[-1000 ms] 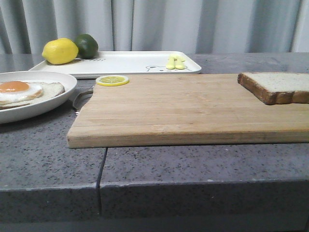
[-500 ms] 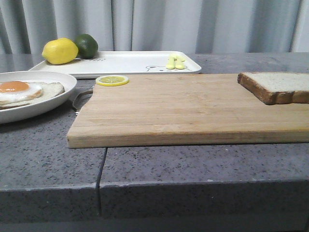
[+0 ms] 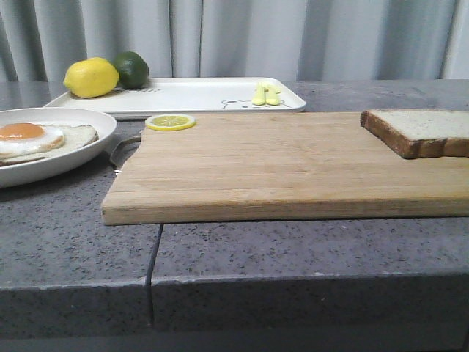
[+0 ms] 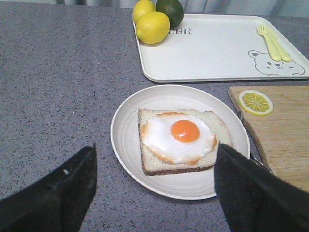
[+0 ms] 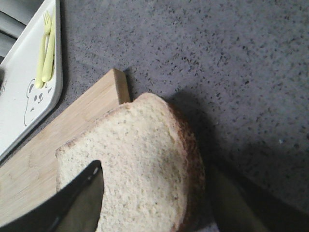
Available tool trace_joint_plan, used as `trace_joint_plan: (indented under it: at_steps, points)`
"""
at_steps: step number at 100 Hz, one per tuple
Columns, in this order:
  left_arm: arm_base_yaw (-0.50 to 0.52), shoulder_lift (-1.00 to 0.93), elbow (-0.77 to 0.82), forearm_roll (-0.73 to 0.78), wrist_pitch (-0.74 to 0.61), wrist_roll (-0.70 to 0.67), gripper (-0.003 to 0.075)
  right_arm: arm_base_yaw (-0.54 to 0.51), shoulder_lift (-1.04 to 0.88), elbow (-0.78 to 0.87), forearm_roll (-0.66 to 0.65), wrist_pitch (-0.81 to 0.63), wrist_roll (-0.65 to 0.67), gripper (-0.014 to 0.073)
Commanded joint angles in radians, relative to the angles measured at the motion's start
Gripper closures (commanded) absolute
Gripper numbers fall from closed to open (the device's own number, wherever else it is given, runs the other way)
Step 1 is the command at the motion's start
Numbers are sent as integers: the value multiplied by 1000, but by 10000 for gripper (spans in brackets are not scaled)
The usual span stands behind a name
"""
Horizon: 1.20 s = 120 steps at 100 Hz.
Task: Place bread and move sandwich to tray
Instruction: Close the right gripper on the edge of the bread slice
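The bread (image 3: 421,130) lies flat on the right end of the wooden cutting board (image 3: 278,169), running off the picture's right edge. In the right wrist view my right gripper (image 5: 157,193) is open and straddles the bread (image 5: 140,154), one finger over its crumb and the other beyond its crust. The sandwich (image 4: 178,135), a fried egg on one bread slice, sits on the round white plate (image 4: 125,140) at the left. My left gripper (image 4: 155,154) is open and empty well above the plate's near side. The white tray (image 3: 190,95) lies at the back. Neither gripper shows in the front view.
On the tray are a lemon (image 3: 91,77), a lime (image 3: 132,69) and yellow plastic cutlery (image 3: 266,94). A thin lemon slice (image 3: 170,122) lies on the board's far left corner. The grey counter has a seam and a front edge (image 3: 154,279).
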Motion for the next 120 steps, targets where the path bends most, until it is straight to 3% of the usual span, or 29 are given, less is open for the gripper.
trace_joint_plan:
  at_steps: [1, 120]
  points:
    - [2, 12, -35, -14, -63, -10, 237, -6, -6, -31, 45, 47, -20, 116]
    - [2, 12, -35, -14, -63, -10, 238, -6, 116, -31, 53, 129, -30, 138]
